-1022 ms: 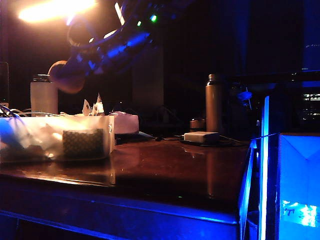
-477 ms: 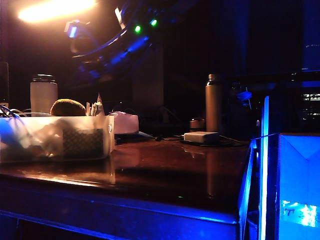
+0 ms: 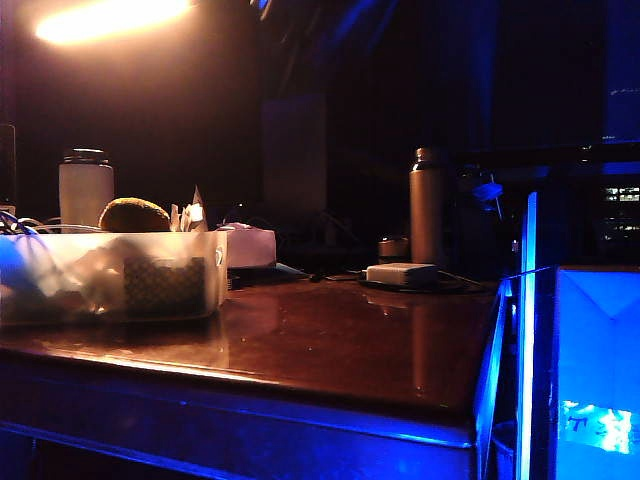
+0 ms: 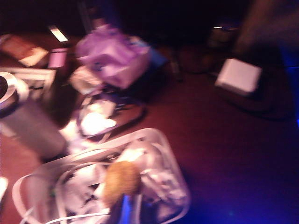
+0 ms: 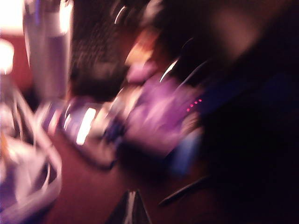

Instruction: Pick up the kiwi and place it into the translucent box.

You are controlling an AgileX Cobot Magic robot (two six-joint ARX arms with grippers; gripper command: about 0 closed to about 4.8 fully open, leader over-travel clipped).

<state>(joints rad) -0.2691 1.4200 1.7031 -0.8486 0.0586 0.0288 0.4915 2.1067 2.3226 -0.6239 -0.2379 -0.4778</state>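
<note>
The brown fuzzy kiwi (image 3: 134, 215) lies in the translucent box (image 3: 110, 290) at the table's left, on crumpled white paper, with its top showing above the rim. In the left wrist view the kiwi (image 4: 121, 179) sits in the box (image 4: 175, 184), just beyond my left gripper (image 4: 127, 212). That gripper's blurred fingers stand together with nothing between them. My right gripper (image 5: 132, 199) is shut and empty, its tips forming one point over bare tabletop. It is high above the table, to the right of the box. Only the right gripper shows in the exterior view, faint and blurred at the top.
Behind the box stand a white bottle (image 3: 85, 190) and a pale wrapped packet (image 3: 250, 245). A metal flask (image 3: 427, 205) and a small flat white box (image 3: 400, 273) stand at the back middle. A glowing blue box (image 3: 595, 370) stands at the right front.
A second ago the right gripper held the kiwi above the box. It let go, and the kiwi now rests in the box. The arm rose to the top of the exterior view and its jaws shut.
</note>
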